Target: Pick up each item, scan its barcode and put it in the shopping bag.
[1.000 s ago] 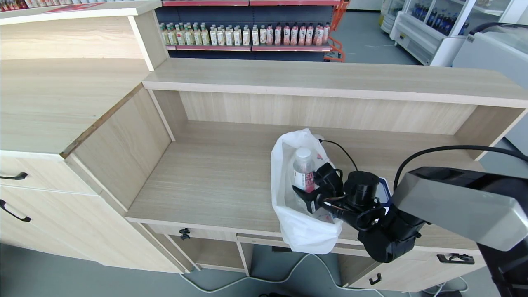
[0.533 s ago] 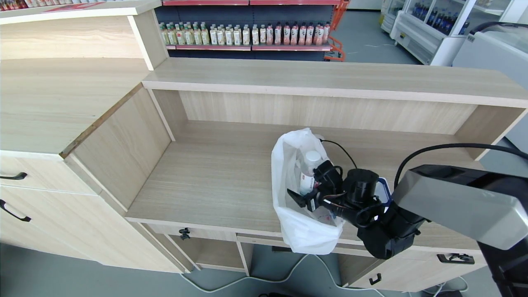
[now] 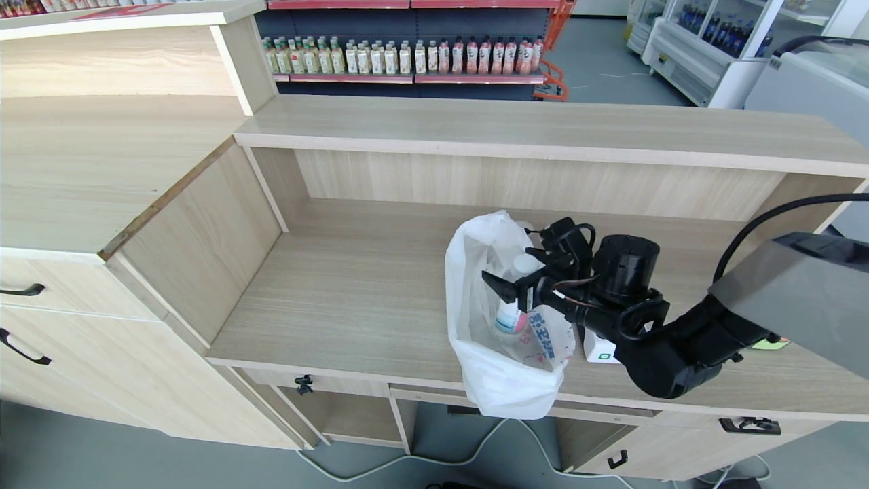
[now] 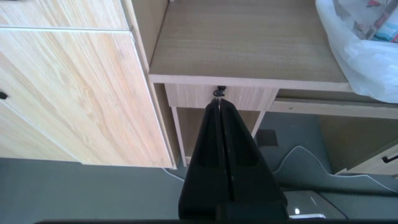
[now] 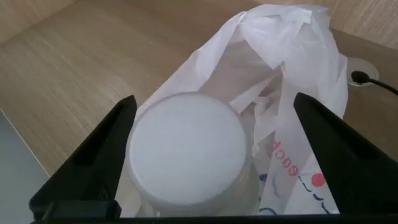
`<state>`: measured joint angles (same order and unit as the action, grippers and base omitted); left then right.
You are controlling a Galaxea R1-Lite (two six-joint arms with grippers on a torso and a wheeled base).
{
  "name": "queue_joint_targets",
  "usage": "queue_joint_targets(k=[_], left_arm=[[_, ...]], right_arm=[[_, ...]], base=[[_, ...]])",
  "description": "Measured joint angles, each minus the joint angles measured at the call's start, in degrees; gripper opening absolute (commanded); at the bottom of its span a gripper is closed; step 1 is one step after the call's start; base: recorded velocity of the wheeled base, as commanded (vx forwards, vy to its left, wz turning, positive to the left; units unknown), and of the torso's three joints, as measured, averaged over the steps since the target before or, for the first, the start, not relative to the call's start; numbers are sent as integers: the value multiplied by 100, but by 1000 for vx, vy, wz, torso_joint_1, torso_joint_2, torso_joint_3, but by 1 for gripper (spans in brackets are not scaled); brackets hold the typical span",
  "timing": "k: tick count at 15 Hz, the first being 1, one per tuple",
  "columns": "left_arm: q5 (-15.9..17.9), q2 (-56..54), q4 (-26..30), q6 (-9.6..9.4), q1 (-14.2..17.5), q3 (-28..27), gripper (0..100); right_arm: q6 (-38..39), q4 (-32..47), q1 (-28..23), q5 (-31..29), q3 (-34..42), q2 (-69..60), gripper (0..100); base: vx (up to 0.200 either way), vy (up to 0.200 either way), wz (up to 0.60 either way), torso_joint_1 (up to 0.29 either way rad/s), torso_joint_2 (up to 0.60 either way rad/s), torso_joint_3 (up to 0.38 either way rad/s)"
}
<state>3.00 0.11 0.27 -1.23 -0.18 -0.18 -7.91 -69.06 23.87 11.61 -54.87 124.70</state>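
The white plastic bag (image 3: 475, 326) stands on the wooden counter (image 3: 360, 292), its lower end drooping over the counter's front edge. The bottle (image 3: 510, 314) stands inside the bag, slightly tilted. Its white cap and part of its label show through the open mouth, and the rest is veiled by the plastic.

The right claw (image 3: 519, 272) hangs just above the bag's mouth with its 2 fingers (image 5: 93, 174) spread wide. In the right wrist view the bottle's (image 5: 186, 149) cap lies between them. There is a clear gap to 1 finger, but whether the other brushes the cap is hard to make out. Folds of the bag (image 5: 292, 74) rise behind the cap. Printed packaging shows through the plastic beside the bottle, too crumpled to identify.

Just beside the bag, on the robot's right, sits a small white box (image 3: 601, 350), mostly covered by the right arm. A black cable (image 5: 373, 81) runs across the counter behind the bag.

The left claw (image 4: 219, 102) is raised and in front of the counter, well to the left of the bag (image 4: 367, 56), its 2 fingers pressed together on nothing.
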Motion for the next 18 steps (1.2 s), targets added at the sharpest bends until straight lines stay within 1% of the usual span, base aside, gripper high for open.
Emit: queue_joint_targets(k=[3,5,8,10,12,15,18], left_arm=[[0,0,-2,1,0,0,0],[0,0,0,0,0,0,0],[0,0,0,0,0,0,0],[0,0,0,0,0,0,0],[0,0,0,0,0,0,0],[-7,0,-2,9,0,0,0],[-10,0,0,4,0,0,0]], right_arm=[[215,189,-22,-34,20,-466,100],[532,334,-50,-55,134,-898,100],[606,811,-224,-85,568,-1726,100],[234,1386,-701,-96,1118,-2498,100],[-13,1807,-1329,-91,1692,-3167,100],[-87,1966,-1947,-61,2723,-3910,100],[-115,1965,-2438,-83,3539,-4395,100]], base=[[0,0,0,0,0,0],[0,0,0,0,0,0],[0,0,0,0,0,0],[0,0,0,0,0,0],[0,0,0,0,0,0],[0,0,0,0,0,0],[0,-200,0,2,2,7]])
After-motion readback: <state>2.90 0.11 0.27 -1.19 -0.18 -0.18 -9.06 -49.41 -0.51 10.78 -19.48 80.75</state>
